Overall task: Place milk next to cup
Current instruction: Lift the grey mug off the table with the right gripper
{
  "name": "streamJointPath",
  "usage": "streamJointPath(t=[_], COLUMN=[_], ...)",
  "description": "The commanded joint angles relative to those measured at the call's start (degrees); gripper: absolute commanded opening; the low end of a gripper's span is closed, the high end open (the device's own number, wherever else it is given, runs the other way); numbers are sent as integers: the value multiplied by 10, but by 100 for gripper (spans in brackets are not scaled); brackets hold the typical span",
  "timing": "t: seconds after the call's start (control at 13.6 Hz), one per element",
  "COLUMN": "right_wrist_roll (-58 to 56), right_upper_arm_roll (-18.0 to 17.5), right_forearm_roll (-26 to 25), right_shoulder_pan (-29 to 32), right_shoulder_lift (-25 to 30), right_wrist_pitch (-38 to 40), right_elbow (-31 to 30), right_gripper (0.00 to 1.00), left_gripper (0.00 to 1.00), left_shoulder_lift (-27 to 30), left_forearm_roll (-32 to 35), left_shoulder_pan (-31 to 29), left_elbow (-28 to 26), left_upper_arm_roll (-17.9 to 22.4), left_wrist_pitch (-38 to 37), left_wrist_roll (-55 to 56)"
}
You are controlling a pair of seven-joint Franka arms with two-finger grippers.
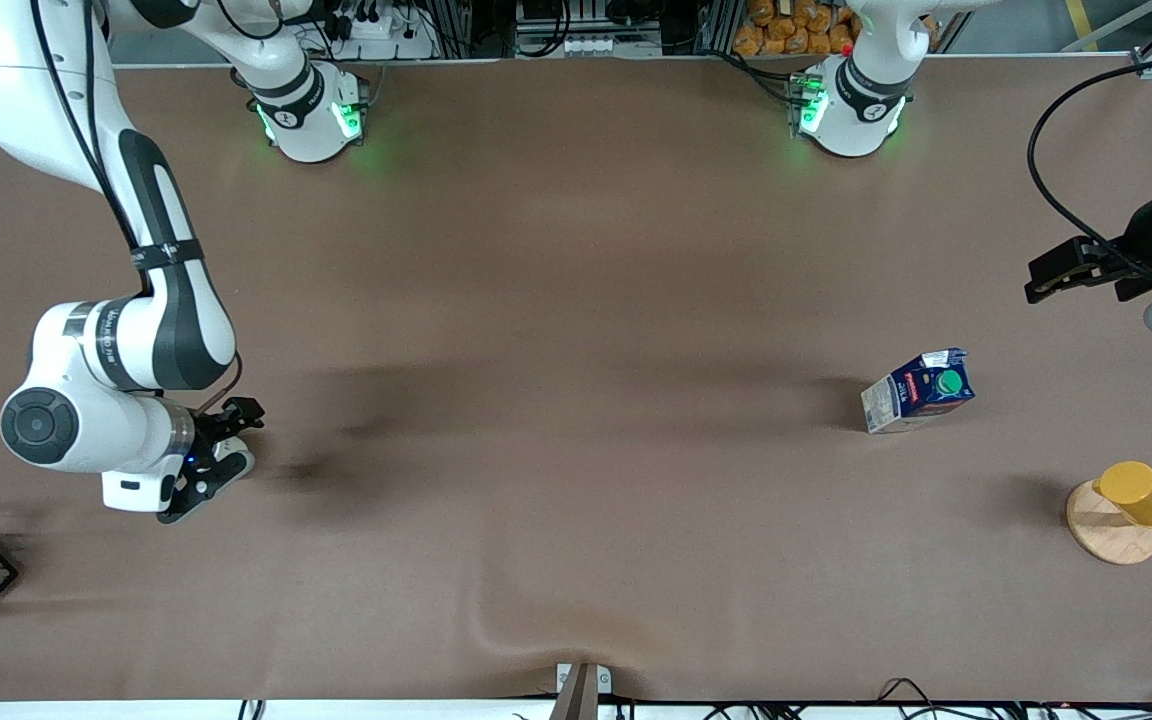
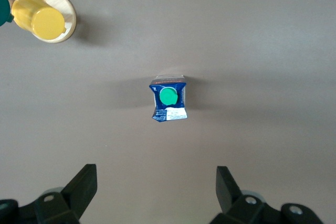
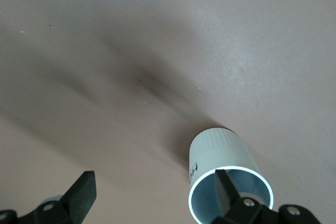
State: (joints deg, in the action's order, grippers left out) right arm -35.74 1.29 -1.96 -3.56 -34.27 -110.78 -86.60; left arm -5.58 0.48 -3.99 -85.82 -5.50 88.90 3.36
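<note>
The brown table (image 1: 576,300) holds the milk carton (image 1: 918,391) toward the left arm's end. The left gripper (image 2: 156,187) hangs above it, fingers apart; it should descend centred. The right gripper (image 3: 152,195), also spread, hovers over the off-white cup (image 3: 223,174).

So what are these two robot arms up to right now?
Nothing is being held yet. The milk stands alone on the table toward the left arm's end. The left gripper hangs open in the air near it. The right gripper is open too, low at the right arm's end, with the cup right beside its fingers.
</note>
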Motion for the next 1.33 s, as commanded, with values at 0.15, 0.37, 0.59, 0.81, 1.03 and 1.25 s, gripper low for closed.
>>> streamJointPath(t=[0.15,0.37,0.59,0.81,1.03,1.25], right_wrist_roll=[-8,-15,-17,-16,-16,-14], right_upper_arm_roll=[-5,-6,-6,-7,-7,-7], right_forearm_roll=[-35,-44,-44,-40,-38,-36], right_shoulder_pan=[10,32,33,38,44,45], right_shoulder_lift=[-7,-11,-18,-26,-33,-36], right_wrist_pitch=[9,12,12,12,8,6], right_elbow=[2,-8,-12,-15,-19,-19], right_gripper=[100,100,100,100,100,62], left_gripper=[100,100,100,100,100,100], left_shoulder_lift=[-24,-24,-21,-16,-5,-4], left_forearm_roll=[-6,-7,-7,-6,-3,1], left_shoulder_pan=[-8,-4,-8,-6,-6,-8], left_elbow=[6,7,7,14,18,17], left_upper_arm_roll=[1,-2,-3,-5,-5,-4], left_wrist_pitch=[15,27,27,27,16,10], left_wrist_roll=[-11,-11,-12,-9,-9,-9])
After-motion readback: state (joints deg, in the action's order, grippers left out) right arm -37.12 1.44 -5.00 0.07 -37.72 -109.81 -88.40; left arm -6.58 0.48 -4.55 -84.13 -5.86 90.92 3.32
